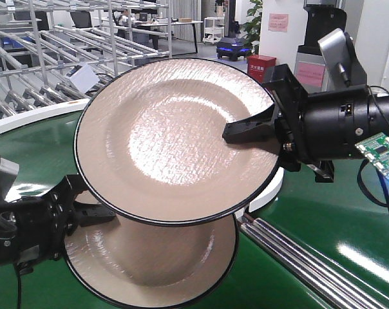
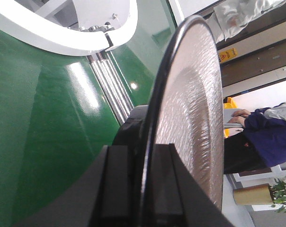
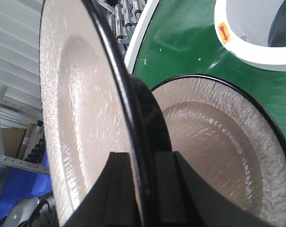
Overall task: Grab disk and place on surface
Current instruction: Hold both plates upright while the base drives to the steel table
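Two beige disks with black rims are in view, both plates. The upper disk [image 1: 175, 138] hangs tilted in the air, and my right gripper [image 1: 249, 132] is shut on its right rim. In the right wrist view this disk [image 3: 81, 109] runs edge-on between the right gripper [image 3: 140, 189] pads. The lower disk [image 1: 156, 257] lies under it over the green belt, with my left gripper [image 1: 94, 212] shut on its left rim. In the left wrist view, the left gripper [image 2: 145, 189] clamps that disk [image 2: 195, 109]. The surface is in view.
The green conveyor belt [image 1: 46, 148] lies beneath both disks, with a white rim [image 1: 27, 119] at its far side. Metal rollers [image 1: 297, 257] cross the belt at the lower right. Metal racks [image 1: 53, 45] stand behind on the left, and a red box [image 1: 261, 64] behind.
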